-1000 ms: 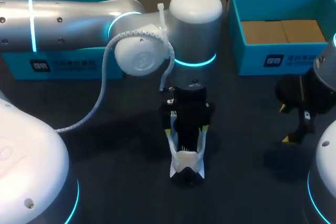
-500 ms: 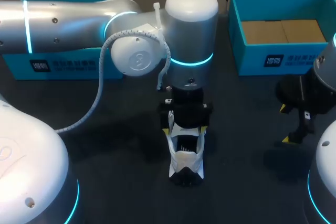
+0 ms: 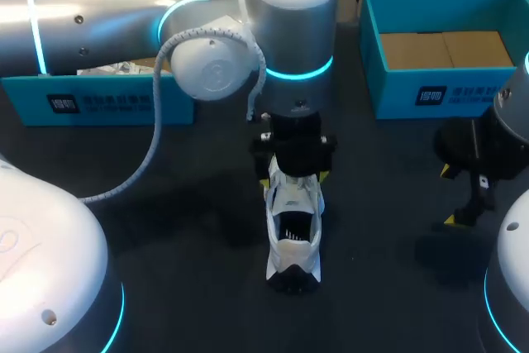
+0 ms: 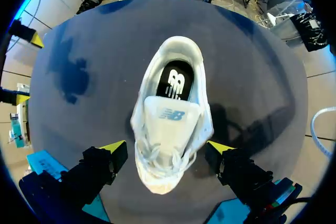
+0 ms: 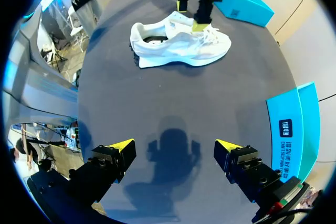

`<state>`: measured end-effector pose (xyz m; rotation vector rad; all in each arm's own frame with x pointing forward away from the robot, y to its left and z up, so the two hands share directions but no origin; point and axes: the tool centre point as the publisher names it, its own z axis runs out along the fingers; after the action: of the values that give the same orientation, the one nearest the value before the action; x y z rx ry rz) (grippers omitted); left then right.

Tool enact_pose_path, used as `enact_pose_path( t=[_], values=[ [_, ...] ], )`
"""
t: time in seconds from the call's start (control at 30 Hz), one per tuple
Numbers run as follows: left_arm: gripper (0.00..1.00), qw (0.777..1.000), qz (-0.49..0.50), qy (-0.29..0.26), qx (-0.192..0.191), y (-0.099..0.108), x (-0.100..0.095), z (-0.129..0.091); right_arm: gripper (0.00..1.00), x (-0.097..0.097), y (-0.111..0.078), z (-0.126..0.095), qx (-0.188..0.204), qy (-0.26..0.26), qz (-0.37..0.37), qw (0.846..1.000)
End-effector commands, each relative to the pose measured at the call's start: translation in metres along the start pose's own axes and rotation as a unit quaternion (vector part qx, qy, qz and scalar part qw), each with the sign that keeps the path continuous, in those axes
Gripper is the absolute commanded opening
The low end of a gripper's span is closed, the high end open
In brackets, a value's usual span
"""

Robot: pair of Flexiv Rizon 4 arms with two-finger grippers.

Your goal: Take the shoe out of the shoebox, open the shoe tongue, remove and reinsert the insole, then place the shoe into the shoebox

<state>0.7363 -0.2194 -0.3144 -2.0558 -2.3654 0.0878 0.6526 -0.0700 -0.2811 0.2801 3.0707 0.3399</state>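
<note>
the left gripper (image 4: 167, 149) is hanging spread wide, its yellow tips straddling the laced forefoot of the white shoe (image 4: 170, 132) and, as far as i can tell, not touching it. the shoe is sitting upright on the dark table (image 3: 190, 229), out of the teal box (image 3: 388, 97), with its tongue (image 4: 172, 113) lying over the opening and the dark insole (image 4: 176, 80) showing behind it. the right gripper (image 5: 173, 149) is gaping too, holding nothing, well apart from the shoe. my worry: nothing is bracing the heel, so a pull on the tongue could end up dragging or tipping the whole shoe. closing here would be pinching the upper, not the tongue.
</note>
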Motion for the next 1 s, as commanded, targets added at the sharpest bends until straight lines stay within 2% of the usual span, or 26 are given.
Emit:
enact_pose_path(
  t=[0.03,0.1,0.17,0.27,0.33,0.5,0.77,1.0],
  values=[
    [0.98,1.000,-0.002,-0.011,-0.005,0.006,0.012,-0.020,1.00,0.001,0.000,0.001,0.000,-0.001,0.000,1.000],
    [0.80,1.000,-0.002,-0.012,-0.001,0.011,0.012,-0.025,1.00,0.001,0.000,0.001,0.000,-0.001,0.000,1.000],
    [0.51,1.000,0.003,-0.012,0.014,0.014,0.012,-0.030,1.00,0.001,0.000,0.001,0.000,-0.001,0.000,1.000],
    [0.38,0.999,0.015,-0.012,0.028,0.014,0.014,-0.034,1.00,0.001,0.000,0.001,0.000,-0.001,0.000,1.000],
    [0.24,0.999,0.020,-0.013,0.031,0.011,0.015,-0.034,1.00,0.001,0.000,0.001,0.000,-0.001,0.000,1.000],
    [0.24,0.999,0.034,-0.012,0.037,0.003,0.014,-0.025,1.00,0.001,0.000,0.001,0.000,-0.001,0.000,1.000],
    [0.25,0.997,0.060,0.012,0.050,-0.021,0.011,0.008,1.00,0.001,0.000,0.001,0.000,-0.001,0.000,1.000],
    [0.24,0.996,0.067,0.019,0.058,-0.032,0.014,0.025,1.00,0.001,0.000,0.001,0.000,-0.001,0.000,1.000]
  ],
)
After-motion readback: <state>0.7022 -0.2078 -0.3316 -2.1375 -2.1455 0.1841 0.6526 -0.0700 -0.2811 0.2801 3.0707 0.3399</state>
